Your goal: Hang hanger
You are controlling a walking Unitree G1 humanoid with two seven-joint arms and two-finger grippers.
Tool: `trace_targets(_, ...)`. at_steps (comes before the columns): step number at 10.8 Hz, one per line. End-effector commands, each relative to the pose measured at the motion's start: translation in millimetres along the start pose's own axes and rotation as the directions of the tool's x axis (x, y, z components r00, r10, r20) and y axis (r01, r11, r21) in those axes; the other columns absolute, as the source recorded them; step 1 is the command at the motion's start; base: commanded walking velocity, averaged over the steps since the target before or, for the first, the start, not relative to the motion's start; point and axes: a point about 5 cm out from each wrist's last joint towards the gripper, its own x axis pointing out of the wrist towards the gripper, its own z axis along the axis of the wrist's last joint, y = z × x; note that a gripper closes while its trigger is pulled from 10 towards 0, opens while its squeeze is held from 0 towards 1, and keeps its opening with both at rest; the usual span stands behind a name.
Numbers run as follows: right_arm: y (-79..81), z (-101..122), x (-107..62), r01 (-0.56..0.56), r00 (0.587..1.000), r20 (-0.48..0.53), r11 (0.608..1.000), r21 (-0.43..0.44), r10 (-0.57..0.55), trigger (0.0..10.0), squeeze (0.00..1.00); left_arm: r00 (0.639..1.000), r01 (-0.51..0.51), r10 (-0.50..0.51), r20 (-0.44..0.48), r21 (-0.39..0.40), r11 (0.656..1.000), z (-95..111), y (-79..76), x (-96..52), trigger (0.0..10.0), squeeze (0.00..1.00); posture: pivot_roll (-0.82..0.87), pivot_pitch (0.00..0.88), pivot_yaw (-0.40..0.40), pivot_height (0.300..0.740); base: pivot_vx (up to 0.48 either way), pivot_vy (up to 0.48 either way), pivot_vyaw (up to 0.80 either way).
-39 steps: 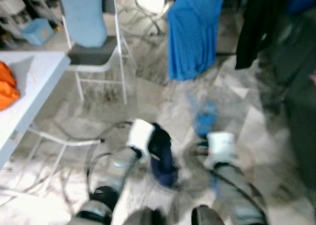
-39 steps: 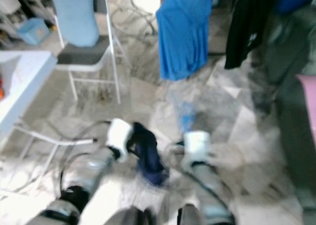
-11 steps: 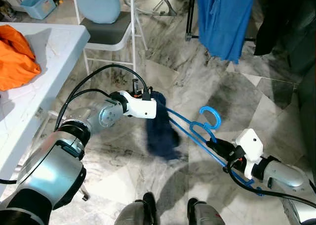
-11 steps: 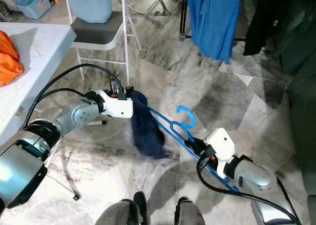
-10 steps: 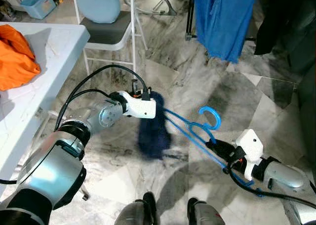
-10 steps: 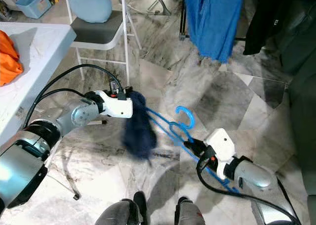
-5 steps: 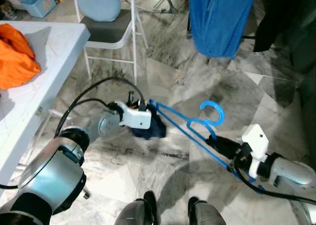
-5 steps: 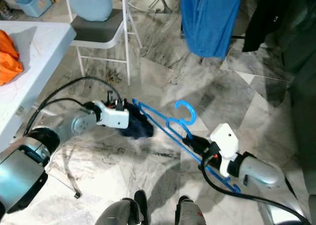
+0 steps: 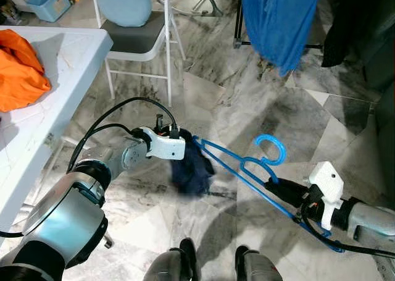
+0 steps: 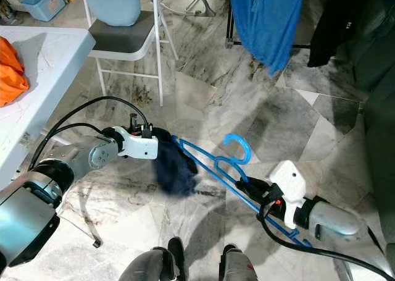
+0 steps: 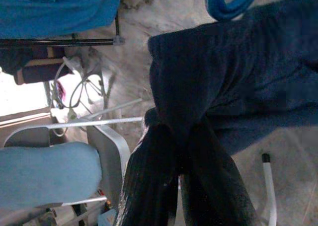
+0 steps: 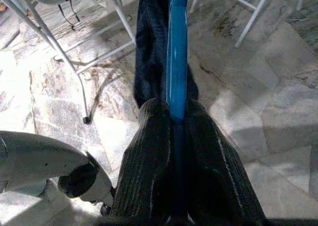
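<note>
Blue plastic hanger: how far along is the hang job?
Done: the right gripper is shut on the blue plastic hanger, and the left gripper is shut on the dark navy cloth, which is bunched at the hanger's far end.
In hand: both are held at about table height over the marble floor.
Left: nothing is hung yet; the black garment rack with the blue shirt stands further ahead.

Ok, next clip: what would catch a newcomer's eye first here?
Most striking is the bright blue hanger stretched between the two arms at about table height over the marble floor. The right gripper clamps it just below the hook, while the left gripper pinches the dark navy garment draped at its far end. Next comes the orange cloth on the white table at the left.
</note>
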Motion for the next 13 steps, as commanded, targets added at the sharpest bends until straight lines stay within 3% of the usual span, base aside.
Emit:
trace_targets(1,6.2,2.7,2.9,-0.039,0.999,0.012,0.999,0.0,0.039,10.0,0.0,1.0,0.005,-0.005,-0.029,0.009,1.0,-7.4,0.8,-3.2,10.0,0.0,-0.1,0.271,0.152,0.74,0.0,0.0,0.0)
trace_targets(5,9.5,3.8,1.1,-0.077,0.997,0.009,0.997,0.012,0.077,10.0,0.0,0.999,0.005,-0.006,-0.048,-0.012,1.0,-10.7,-0.4,-4.4,10.0,0.0,-0.1,0.269,0.15,0.74,0.0,0.0,0.0)
trace_targets(8,4.5,5.3,9.8,-0.065,0.998,0.02,0.998,0.003,0.065,10.0,0.0,0.997,-0.016,0.021,0.074,-0.072,0.997,7.4,8.5,0.1,10.0,0.0,-0.1,0.267,0.151,0.74,0.0,0.0,0.0)
trace_targets(10,-2.1,11.9,19.2,-0.021,0.999,0.044,0.999,-0.035,0.022,10.0,0.0,0.964,-0.034,0.085,0.253,-0.202,0.979,22.5,16.0,-5.1,10.0,0.0,-0.09,0.271,0.156,0.74,0.0,0.0,0.0)
trace_targets(12,-4.4,6.5,23.9,-0.012,1.0,0.024,0.999,-0.034,0.013,10.0,0.0,0.921,-0.112,0.185,0.341,-0.224,0.968,26.5,25.8,-13.9,10.0,0.0,-0.08,0.269,0.152,0.74,0.0,0.0,0.0)
trace_targets(13,-4.6,-0.9,28.9,-0.011,1.0,0.016,1.0,-0.01,0.011,10.0,0.0,0.872,-0.196,0.303,0.384,-0.293,0.936,30.5,43.9,-19.9,10.0,0.0,-0.07,0.269,0.147,0.74,0.0,0.0,0.0)
